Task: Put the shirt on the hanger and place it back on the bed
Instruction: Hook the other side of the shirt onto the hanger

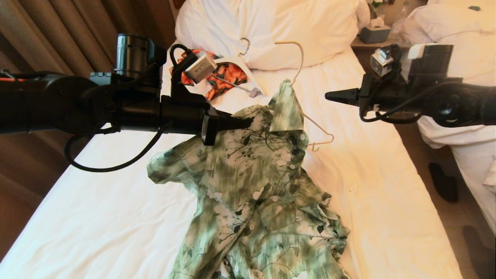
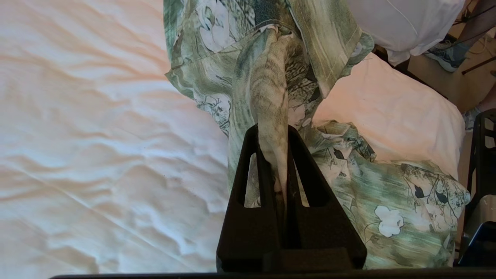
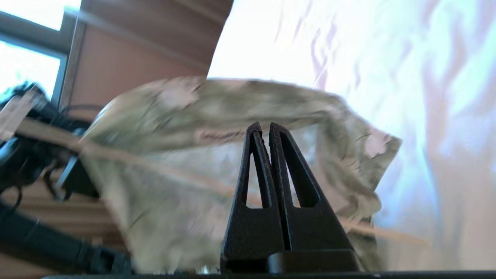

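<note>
- White wrinkled sheeting of the bed (image 1: 97, 217) fills the background, with a big pillow (image 1: 271, 27) at the head end.
- Left claw (image 1: 248, 122): pressed together on a bunched fold of the shirt (image 1: 255, 193) near its shoulder, lifting that part off the sheet.
- Right claw (image 1: 329, 95): pressed together with nothing between its tips, hovering above the bed's right side, near the collar but apart from it.
- Hazard: the pinch holds only a narrow twist of cloth; a sharp pull would probably let it slip out.
- Hazard: the hanger (image 1: 298, 69) is only partly inserted. One arm is under the collar, the other pokes out bare toward the right edge. Lifting now could tip it out of the neck opening.
- Shirt: green-and-white, white flowers, dark stems, buttoned front, rumpled. It runs from mid-bed to the foot edge.
- Hanger hook: long, cream, pointing at the pillow.
</note>
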Motion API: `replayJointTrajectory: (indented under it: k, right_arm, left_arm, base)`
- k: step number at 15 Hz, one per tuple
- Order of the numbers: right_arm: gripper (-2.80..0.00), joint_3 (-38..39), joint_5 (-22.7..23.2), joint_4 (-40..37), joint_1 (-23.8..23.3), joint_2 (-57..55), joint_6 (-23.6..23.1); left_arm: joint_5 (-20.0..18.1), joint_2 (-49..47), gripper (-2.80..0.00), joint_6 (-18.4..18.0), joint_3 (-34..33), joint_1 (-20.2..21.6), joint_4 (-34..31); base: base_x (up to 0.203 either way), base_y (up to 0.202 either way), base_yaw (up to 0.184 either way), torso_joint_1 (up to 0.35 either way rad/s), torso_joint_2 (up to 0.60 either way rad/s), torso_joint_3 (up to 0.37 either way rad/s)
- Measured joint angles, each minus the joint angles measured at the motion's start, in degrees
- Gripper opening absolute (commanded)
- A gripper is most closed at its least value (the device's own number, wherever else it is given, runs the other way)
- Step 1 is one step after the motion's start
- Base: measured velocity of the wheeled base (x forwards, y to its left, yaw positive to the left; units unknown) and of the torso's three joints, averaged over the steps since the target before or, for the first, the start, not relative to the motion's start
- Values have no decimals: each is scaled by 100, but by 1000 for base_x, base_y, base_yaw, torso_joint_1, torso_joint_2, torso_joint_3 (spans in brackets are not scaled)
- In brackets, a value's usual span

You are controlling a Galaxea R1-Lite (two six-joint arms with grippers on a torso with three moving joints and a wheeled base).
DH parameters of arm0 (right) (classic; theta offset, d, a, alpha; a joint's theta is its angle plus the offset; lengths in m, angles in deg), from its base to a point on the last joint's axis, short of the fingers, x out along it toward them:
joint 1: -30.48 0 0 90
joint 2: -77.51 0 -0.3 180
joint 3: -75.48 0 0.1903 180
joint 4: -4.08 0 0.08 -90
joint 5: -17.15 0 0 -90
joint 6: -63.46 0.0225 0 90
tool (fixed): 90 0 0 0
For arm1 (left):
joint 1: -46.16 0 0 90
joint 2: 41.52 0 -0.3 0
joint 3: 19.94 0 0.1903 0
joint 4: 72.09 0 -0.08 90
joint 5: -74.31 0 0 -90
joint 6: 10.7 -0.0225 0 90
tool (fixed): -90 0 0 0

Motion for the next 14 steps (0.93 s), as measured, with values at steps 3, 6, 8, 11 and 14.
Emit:
replayJointTrajectory:
  k: [3, 6, 8, 11, 14]
  right_arm:
    - [0, -413, -356, -32, 107, -267, 589]
    - [0, -506, -670, -209, 224, -409, 878]
    - [0, -720, -868, -429, 265, -492, 1151]
    - [0, -1116, -1044, -724, 287, -628, 1577]
    - [0, -1171, -1131, -1002, 304, -561, 1851]
  left_arm:
    - [-4, 116, -280, 0, 0, 33, -20]
    - [-6, 195, -280, 97, 1, 42, -20]
    - [-13, 254, -280, 195, 11, 37, -18]
    - [-15, 330, -280, 212, -24, 23, -20]
    - [-1, 365, -280, 215, -18, 23, -18]
  base:
    - [0, 0, 0, 0, 0, 0]
    - [0, 0, 0, 0, 0, 0]
    - [0, 0, 0, 0, 0, 0]
    - [0, 0, 0, 0, 0, 0]
    - [0, 0, 0, 0, 0, 0]
